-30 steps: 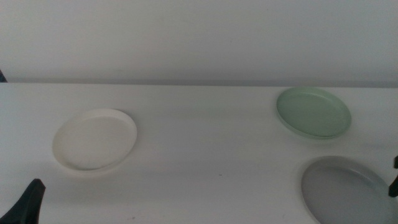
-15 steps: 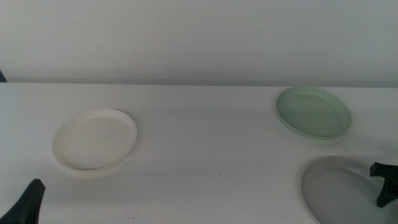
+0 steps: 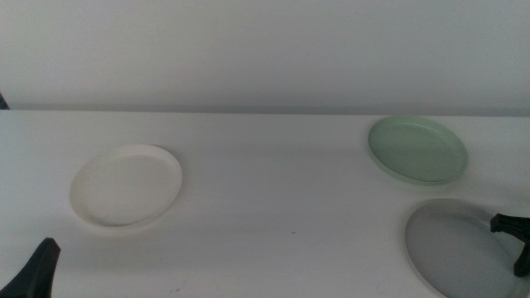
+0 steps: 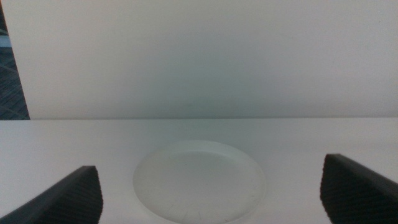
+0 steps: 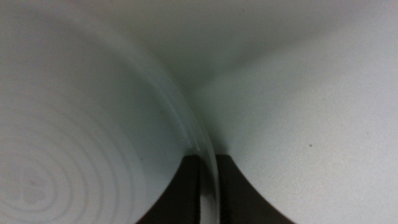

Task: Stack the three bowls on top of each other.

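Pinching the grey bowl (image 3: 455, 246) rim at 4 o'clock on the tabletop (image 3: 273, 199) with right fingers (image 5: 193, 186), left gripper (image 4: 211, 186) spread and waiting; next, probably lifting toward the green bowl (image 3: 418, 149).

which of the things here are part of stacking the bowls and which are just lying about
Part of the job: grey bowl, its rim clamped by the right gripper; mint green bowl; cream white bowl; left gripper, waiting open.

Just there: table; wall.
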